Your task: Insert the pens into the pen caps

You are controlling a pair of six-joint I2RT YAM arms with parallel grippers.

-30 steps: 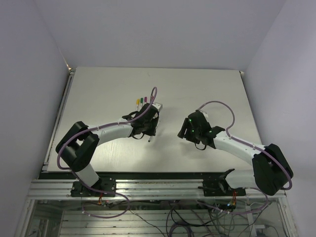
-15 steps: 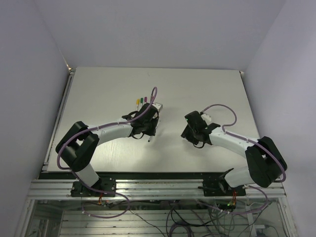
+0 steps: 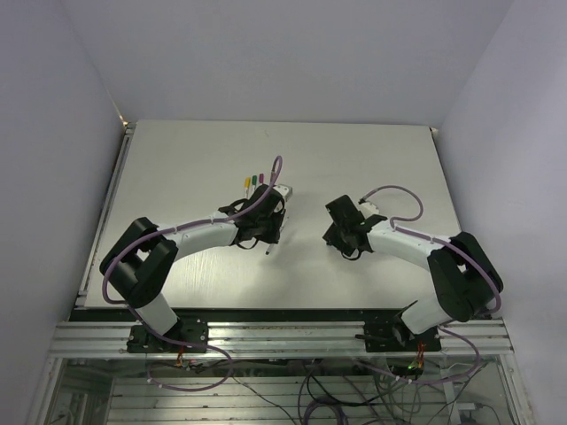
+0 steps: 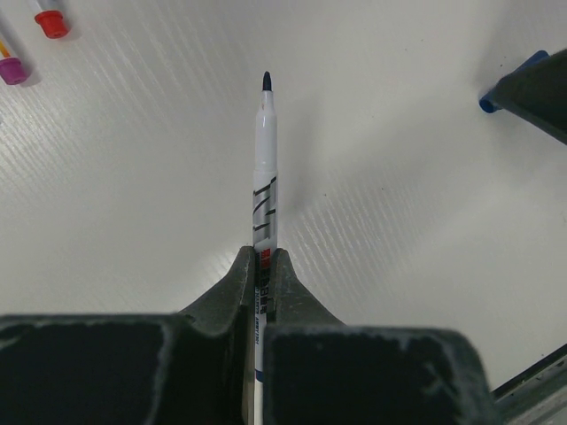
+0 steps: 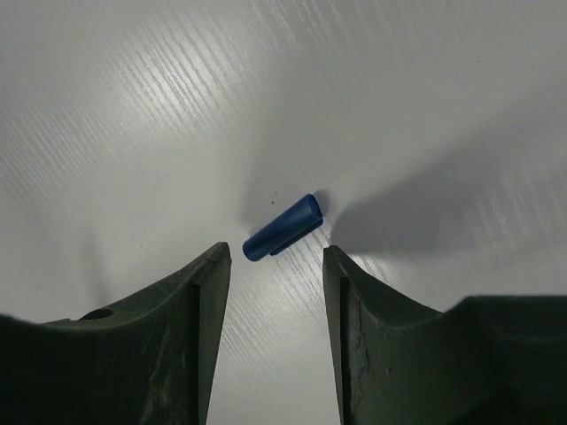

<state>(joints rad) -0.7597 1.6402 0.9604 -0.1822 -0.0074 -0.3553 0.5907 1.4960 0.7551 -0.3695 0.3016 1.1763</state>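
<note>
The blue cap [image 5: 283,227] lies on the surface [image 5: 133,106] at frame centre, just off the open right fingers [image 5: 199,301], slanting lower left to upper right. The left fingers [image 4: 235,283] clamp a pen [image 4: 266,168], its tip pointing up-frame.

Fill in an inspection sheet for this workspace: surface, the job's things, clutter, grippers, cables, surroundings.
Surface: white table, finely ribbed.
Job's things: pen uncapped, dark tip; blue cap lying on the table; other pens in a row, with yellow, green and purple ends.
Clutter: nothing seen.
Grippers: left gripper shut on the pen; right gripper open, the blue cap between its fingertips, untouched.
Cables: purple cables looped along both arms; loose wiring below the frame.
Surroundings: pale walls; metal frame at the near edge.
</note>
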